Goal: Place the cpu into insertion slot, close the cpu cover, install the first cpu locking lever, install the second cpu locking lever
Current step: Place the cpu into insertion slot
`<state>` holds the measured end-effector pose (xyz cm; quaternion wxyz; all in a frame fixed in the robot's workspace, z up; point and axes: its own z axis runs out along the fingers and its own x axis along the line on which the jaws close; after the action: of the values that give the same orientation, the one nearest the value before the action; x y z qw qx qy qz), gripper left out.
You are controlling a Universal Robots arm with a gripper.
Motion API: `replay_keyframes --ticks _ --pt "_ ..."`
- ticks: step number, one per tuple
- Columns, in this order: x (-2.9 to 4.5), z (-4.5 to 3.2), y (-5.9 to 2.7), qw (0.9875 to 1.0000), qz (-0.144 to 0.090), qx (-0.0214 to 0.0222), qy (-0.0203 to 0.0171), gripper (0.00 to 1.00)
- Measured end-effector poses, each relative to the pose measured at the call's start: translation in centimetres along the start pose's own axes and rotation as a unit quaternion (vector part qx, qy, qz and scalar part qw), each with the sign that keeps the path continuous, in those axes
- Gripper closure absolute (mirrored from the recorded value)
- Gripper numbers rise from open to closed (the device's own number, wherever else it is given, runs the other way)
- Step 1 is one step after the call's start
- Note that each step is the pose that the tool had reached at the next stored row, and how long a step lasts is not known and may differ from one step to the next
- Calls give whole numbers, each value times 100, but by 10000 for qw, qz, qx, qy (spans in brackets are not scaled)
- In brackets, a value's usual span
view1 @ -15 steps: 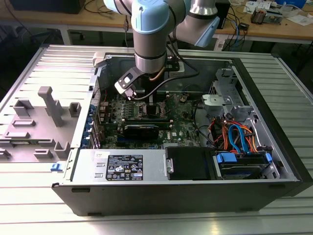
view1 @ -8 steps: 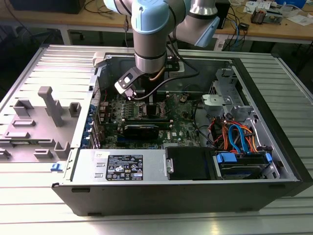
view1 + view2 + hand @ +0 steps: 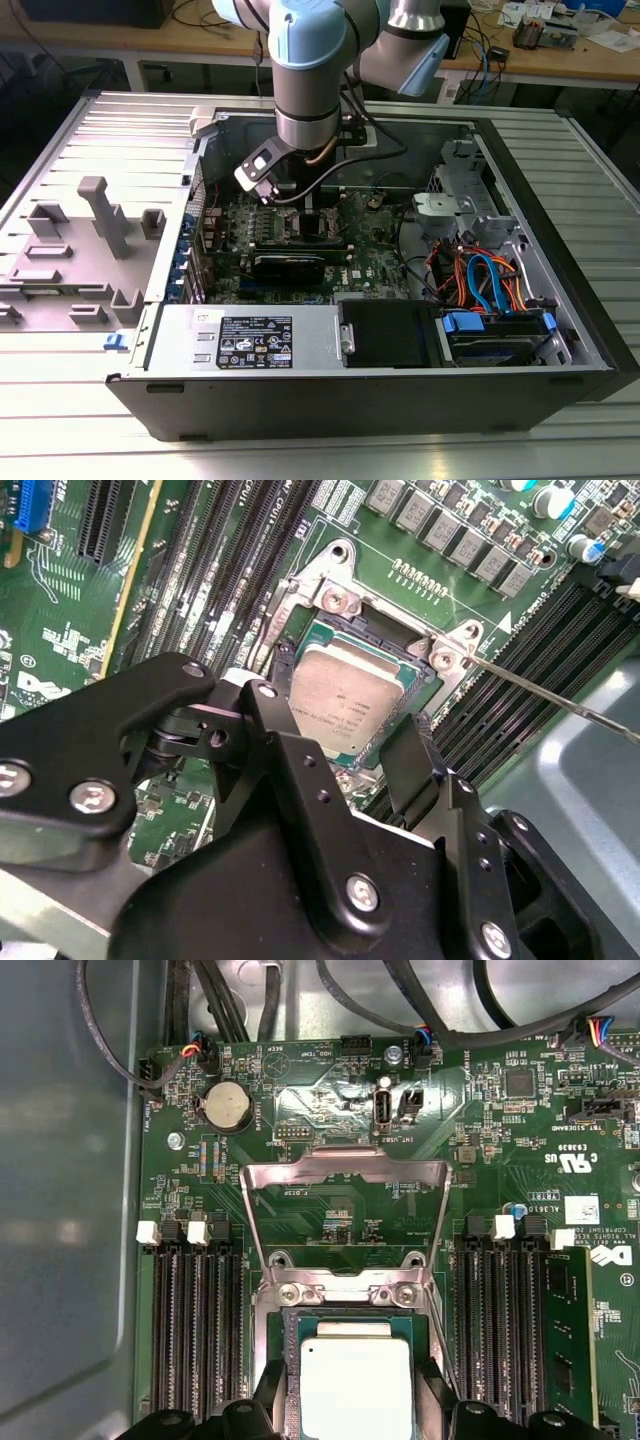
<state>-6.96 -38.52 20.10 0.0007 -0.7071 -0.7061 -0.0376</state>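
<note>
Cpu in slot, cover open, seating step.
Exterior: arm [image 3: 305, 90] reaching straight down into case [image 3: 350, 400], over middle of board [image 3: 375, 250]. Second wrist: gripper [image 3: 335, 718] straddling cpu [image 3: 345, 690], low over slot [image 3: 325, 585]. Looks flat inside the rim, edges square to it. Clamped or let go, cannot tell. Thin lever [image 3: 550, 695] sticking out to one side, clear of the socket. First wrist: cover [image 3: 345, 1165] swung open on its hinge, away from cpu, nothing lying over the chip. For a clean seat, judging from this: keep cpu level, no sliding across the contacts, no push down. Confirm even gap all round and corners matched before trusting it. Avoid any sideways drag near the rim.
</note>
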Motion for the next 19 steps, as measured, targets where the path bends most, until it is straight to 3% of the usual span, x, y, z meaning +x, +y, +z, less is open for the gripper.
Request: replay_keyframes --ticks 5,16,19 --pt "16 9 0 9999 143 -5 -8 38" --pt "16 16 1 9999 145 -6 -8 38" --pt "17 17 2 9999 143 -7 -28 38"
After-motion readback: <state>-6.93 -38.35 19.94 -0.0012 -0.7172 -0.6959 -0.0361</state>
